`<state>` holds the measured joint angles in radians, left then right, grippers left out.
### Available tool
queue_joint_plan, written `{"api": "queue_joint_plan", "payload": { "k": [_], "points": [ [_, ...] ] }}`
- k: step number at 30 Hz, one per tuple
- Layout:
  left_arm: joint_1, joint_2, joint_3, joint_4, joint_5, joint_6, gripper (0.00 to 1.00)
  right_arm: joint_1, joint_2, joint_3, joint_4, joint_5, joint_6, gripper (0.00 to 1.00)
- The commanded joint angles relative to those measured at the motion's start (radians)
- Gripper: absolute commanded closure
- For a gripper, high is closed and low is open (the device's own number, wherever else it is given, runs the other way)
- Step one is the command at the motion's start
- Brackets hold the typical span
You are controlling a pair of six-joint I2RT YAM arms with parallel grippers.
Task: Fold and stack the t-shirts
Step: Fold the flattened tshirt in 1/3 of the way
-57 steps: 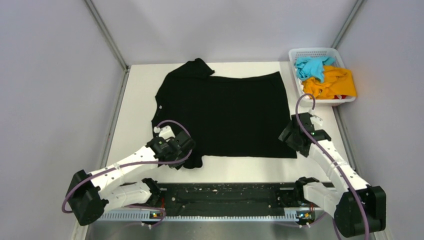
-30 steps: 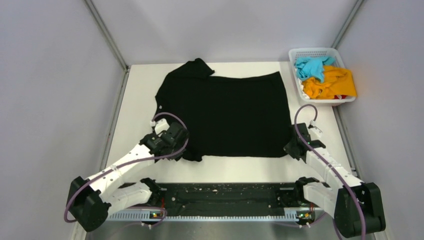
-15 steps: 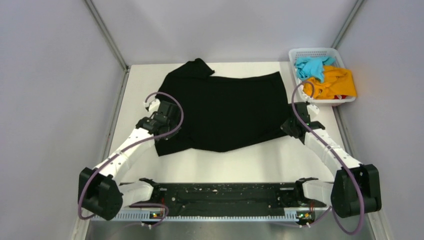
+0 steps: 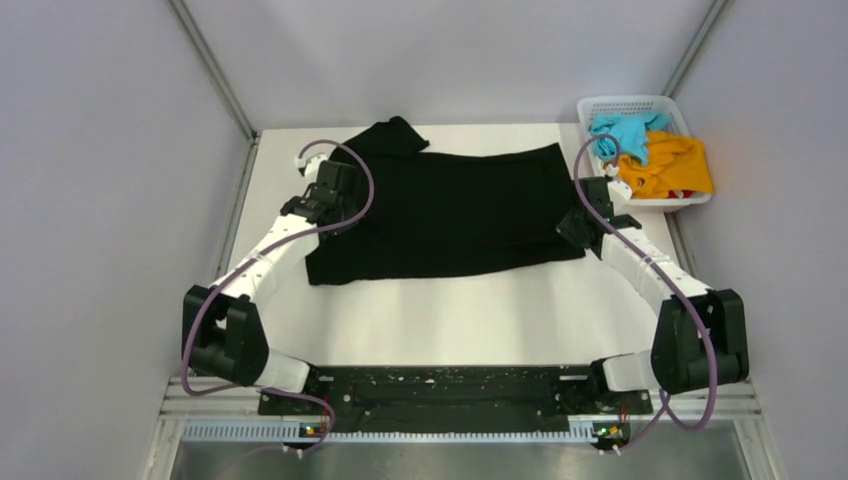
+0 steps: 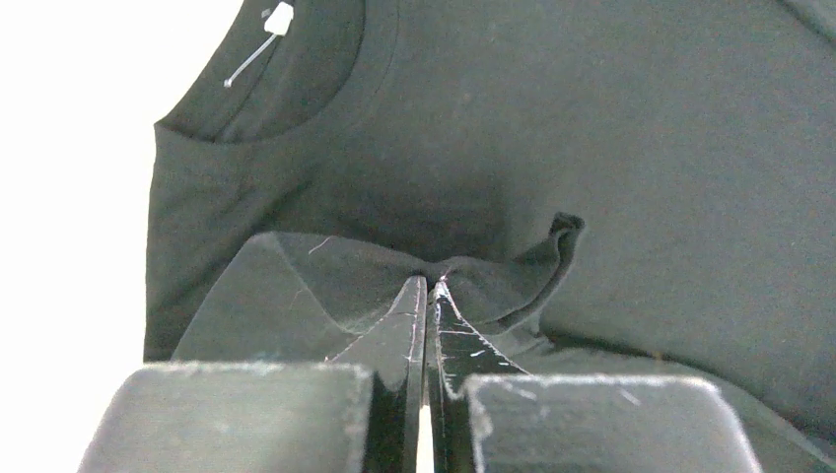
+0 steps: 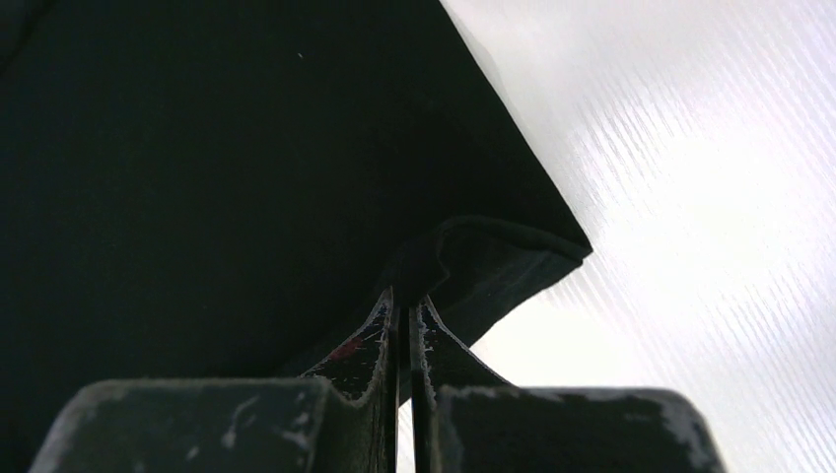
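1. Since the earlier frames both arms have reached away from their bases, carrying the black shirt's [image 4: 450,215] near edge back over itself, so it now lies doubled on the far half of the table [image 4: 480,320].
2. The bare strip of table near the bases has widened.
3. The left gripper [image 5: 426,286] is clamped on a pinch of black cloth below the collar.
4. The right gripper [image 6: 404,296] is clamped on the shirt's right corner.
5. The basket [image 4: 640,103], at the far right corner, has not moved; the blue shirt [image 4: 620,135] and orange shirt [image 4: 670,165] lie bunched in it.
6. The table is white, with plain grey walls around it.
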<state>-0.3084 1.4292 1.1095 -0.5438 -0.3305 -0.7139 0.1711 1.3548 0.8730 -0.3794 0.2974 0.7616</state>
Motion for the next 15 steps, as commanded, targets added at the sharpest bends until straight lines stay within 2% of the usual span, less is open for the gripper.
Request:
{"api": "queue_joint_plan", "payload": {
  "k": [1,8,15],
  "points": [
    [0.019,0.023,0.066,0.098,-0.014,0.099,1.0,-0.013,0.016,0.077,0.046,0.046,-0.023,1.0],
    [0.051,0.096,0.141,0.12,-0.013,0.149,1.0,-0.026,0.047,0.104,0.051,0.055,-0.024,1.0],
    [0.067,0.253,0.242,0.162,0.042,0.226,1.0,-0.03,0.123,0.138,0.083,0.055,-0.02,1.0]
  ]
}}
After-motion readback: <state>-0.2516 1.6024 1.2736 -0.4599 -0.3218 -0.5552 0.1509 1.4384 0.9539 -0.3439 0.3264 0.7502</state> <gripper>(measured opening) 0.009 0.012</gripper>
